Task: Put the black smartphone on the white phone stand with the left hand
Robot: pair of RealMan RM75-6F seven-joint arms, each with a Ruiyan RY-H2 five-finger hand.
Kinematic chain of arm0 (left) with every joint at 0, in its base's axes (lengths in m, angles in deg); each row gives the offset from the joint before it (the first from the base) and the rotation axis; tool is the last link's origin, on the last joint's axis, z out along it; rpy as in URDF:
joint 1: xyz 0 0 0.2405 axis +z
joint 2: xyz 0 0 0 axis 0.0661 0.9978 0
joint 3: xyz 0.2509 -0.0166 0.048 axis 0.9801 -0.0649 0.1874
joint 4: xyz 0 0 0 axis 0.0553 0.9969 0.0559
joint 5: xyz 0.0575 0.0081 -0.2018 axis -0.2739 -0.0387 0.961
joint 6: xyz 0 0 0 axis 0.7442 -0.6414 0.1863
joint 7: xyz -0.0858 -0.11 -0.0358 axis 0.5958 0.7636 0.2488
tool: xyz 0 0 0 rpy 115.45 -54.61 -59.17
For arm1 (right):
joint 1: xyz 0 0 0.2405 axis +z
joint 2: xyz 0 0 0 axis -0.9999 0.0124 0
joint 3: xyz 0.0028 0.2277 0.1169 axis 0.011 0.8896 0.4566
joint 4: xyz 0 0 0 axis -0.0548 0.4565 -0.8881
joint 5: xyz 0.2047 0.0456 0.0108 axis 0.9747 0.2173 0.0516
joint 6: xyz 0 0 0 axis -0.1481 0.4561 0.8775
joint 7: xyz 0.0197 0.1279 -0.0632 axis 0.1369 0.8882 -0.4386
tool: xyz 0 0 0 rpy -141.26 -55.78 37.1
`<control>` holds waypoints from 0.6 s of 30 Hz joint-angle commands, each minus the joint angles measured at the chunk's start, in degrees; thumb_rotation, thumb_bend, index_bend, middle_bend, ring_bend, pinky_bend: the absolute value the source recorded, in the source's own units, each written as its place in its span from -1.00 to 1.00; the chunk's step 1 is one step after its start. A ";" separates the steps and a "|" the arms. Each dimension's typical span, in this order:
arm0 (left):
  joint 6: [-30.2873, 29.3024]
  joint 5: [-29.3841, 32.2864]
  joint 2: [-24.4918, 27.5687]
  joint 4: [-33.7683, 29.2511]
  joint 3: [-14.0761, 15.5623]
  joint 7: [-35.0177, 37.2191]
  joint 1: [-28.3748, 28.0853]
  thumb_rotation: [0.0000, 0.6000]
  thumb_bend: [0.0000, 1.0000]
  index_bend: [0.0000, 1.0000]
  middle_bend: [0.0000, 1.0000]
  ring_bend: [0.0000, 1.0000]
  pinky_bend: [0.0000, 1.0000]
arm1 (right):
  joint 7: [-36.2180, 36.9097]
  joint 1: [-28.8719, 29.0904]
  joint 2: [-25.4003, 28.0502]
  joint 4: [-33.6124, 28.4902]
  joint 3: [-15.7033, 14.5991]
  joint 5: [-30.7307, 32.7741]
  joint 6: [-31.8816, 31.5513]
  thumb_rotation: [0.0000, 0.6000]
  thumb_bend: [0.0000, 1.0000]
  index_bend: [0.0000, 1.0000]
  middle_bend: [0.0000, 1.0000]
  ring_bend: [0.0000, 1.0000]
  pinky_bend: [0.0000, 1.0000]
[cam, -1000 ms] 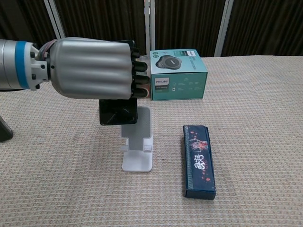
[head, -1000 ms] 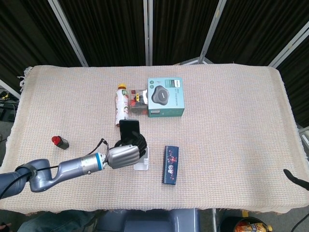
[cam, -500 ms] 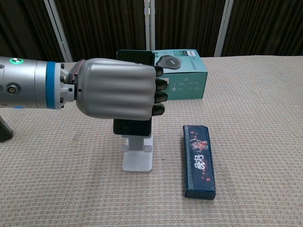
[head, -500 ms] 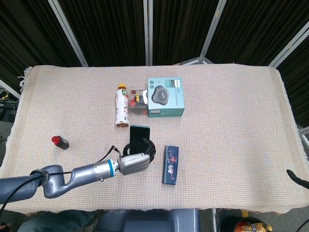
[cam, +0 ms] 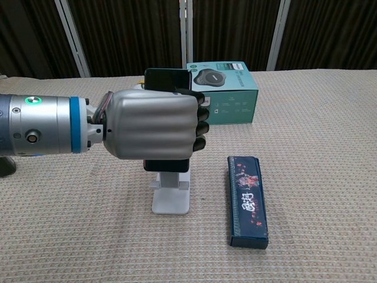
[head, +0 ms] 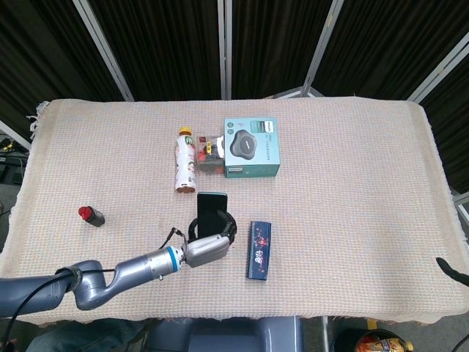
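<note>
My left hand point(cam: 154, 125) grips the black smartphone point(cam: 168, 79) upright around its middle, right over the white phone stand point(cam: 171, 197). The phone's top edge shows above the hand and its bottom edge shows just below, close to the stand's cradle; whether it touches the cradle I cannot tell. In the head view the left hand point(head: 207, 248) holds the smartphone point(head: 212, 204) near the table's front centre, and the stand is hidden behind hand and phone. The right hand shows only as a dark tip point(head: 454, 270) at the far right edge.
A dark patterned long box point(cam: 248, 199) lies just right of the stand. A teal boxed product point(cam: 222, 93) stands behind it. A drink bottle point(head: 184, 160) lies left of the teal box with a small item beside it. A small red-and-black object point(head: 91, 215) is at left.
The left hand has carried the phone rightward from left of the stand to directly over it, then lowered it slightly toward the cradle. The forearm has come closer to the front edge.
</note>
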 commanded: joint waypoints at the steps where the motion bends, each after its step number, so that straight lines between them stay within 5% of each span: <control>1: -0.32 1.01 -1.03 -0.01 0.08 -1.57 0.52 1.00 -1.00 0.18 -0.08 0.04 -0.11 | 0.10 -0.04 0.06 -0.02 -0.05 -0.07 0.01 1.00 -1.00 -1.00 -1.00 -1.00 -1.00; 18: -1.68 0.91 -3.94 2.36 1.89 -2.60 0.57 1.00 -1.00 0.18 -0.08 0.04 -0.11 | 1.37 -0.42 0.60 0.04 0.04 0.00 -0.43 1.00 -1.00 -1.00 -1.00 -1.00 -1.00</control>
